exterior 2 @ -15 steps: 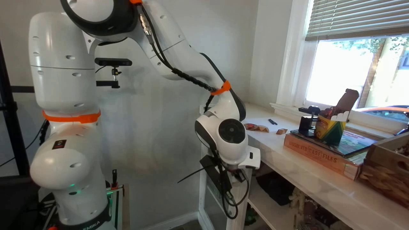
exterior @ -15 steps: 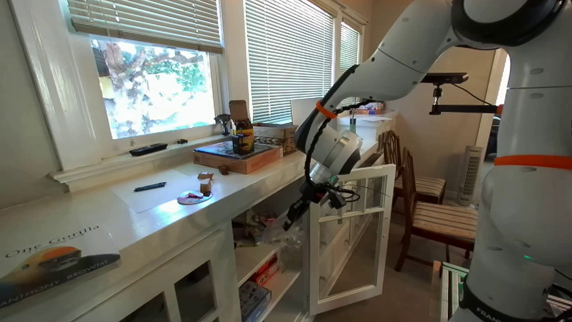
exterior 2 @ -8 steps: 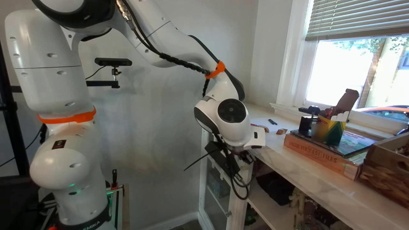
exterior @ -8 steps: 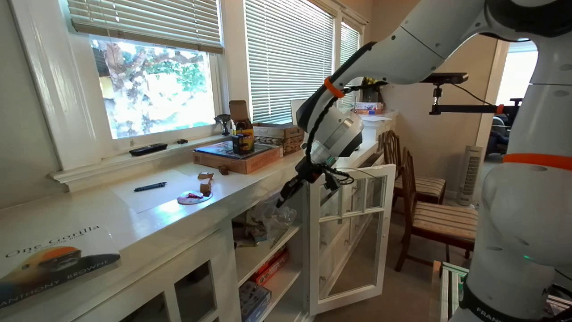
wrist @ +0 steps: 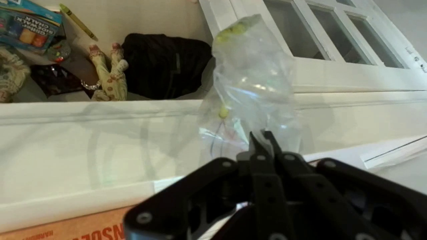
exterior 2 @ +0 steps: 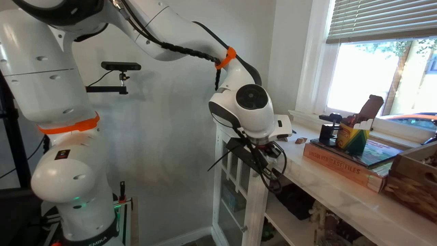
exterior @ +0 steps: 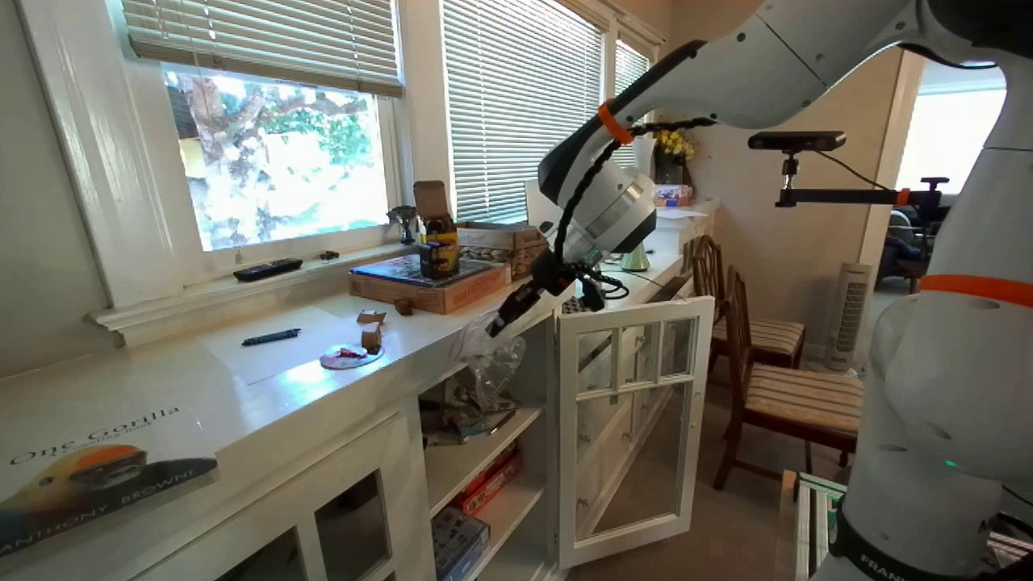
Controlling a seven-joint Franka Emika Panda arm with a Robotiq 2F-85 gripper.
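My gripper [exterior: 495, 326] is shut on a clear plastic bag [exterior: 494, 373], which hangs from the fingertips in front of the open cabinet, near the height of the counter's edge. In the wrist view, the fingertips [wrist: 262, 137] pinch the crumpled bag [wrist: 255, 80]. A few small yellow bits show inside it, along with a faint pinkish patch. In an exterior view the arm's wrist [exterior 2: 251, 112] hides the fingertips and most or all of the bag.
A glass-paned cabinet door [exterior: 569, 420] stands open beside the gripper. The shelf holds a black cloth item [wrist: 166, 65], a doll-like figure [wrist: 111, 78] and a chalk box [wrist: 28, 28]. On the counter [exterior: 420, 339] are an orange box [exterior: 436, 297], a wooden crate [exterior 2: 413, 184] and a black pen [exterior: 271, 337].
The gripper has risen from the shelf opening to about the counter's edge, carrying the bag up with it. The upper arm has swung up and back. The cabinet door has not moved.
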